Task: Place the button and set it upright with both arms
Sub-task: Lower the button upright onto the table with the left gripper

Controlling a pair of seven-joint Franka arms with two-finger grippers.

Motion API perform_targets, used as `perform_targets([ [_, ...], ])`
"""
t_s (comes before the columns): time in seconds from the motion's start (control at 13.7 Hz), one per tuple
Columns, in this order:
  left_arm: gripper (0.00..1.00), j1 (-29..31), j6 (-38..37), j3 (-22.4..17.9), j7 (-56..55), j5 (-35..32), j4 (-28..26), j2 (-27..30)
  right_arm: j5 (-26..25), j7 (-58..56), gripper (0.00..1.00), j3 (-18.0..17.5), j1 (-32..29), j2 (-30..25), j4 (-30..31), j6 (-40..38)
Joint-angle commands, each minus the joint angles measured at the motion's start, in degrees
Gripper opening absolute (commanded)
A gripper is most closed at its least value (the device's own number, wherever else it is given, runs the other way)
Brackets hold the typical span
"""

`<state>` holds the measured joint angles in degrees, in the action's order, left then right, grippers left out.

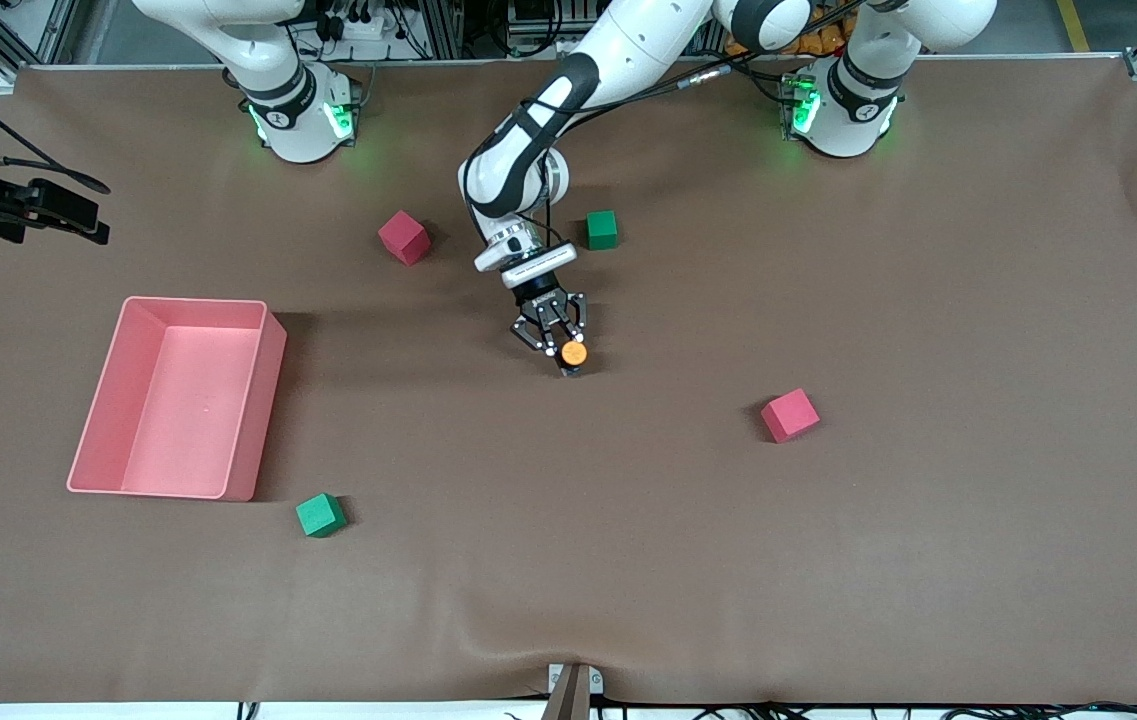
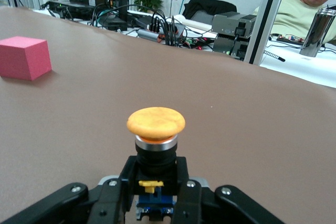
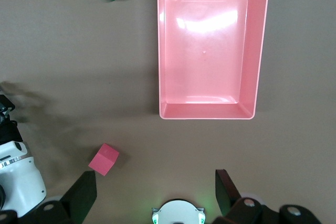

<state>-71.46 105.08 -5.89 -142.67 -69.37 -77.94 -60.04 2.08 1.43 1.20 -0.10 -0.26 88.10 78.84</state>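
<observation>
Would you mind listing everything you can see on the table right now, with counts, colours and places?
button: one, orange cap on a black-and-blue body, near the table's middle, gripped by its body.
pink cubes: two, one near the robots' bases, one nearer the front camera, toward the left arm's end.
green cubes: two, one beside the left arm's wrist, one beside the bin's corner nearest the front camera.
bin: one, pink, toward the right arm's end.
table: one, brown cover.
left gripper: shut on the button.
right gripper: open, waiting high over the table.
</observation>
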Motion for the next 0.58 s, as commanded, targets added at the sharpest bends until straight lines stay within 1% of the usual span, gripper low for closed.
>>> perform_targets([
  [0.0, 0.12, -0.5, -1.1, -0.5, -1.2, -2.1, 0.5, -1.1, 0.6, 0.6, 1.0, 0.2, 0.4, -0.5, 0.1, -0.2],
  [0.07, 0.15, -0.5, -1.1, -0.5, -1.1, -2.0, 0.5, -1.1, 0.6, 0.6, 1.0, 0.2, 0.4, -0.5, 0.1, -0.3],
  [0.29, 0.29, -0.5, -1.1, -0.4, -1.0, -2.1, 0.4, -1.7, 0.6, 0.6, 1.0, 0.2, 0.4, -0.5, 0.1, -0.3],
  [0.51, 0.3, -0.5, -1.2, -0.5, -1.1, -2.2, 0.2, -2.0, 0.6, 0.6, 1.0, 0.2, 0.4, -0.5, 0.1, -0.4],
])
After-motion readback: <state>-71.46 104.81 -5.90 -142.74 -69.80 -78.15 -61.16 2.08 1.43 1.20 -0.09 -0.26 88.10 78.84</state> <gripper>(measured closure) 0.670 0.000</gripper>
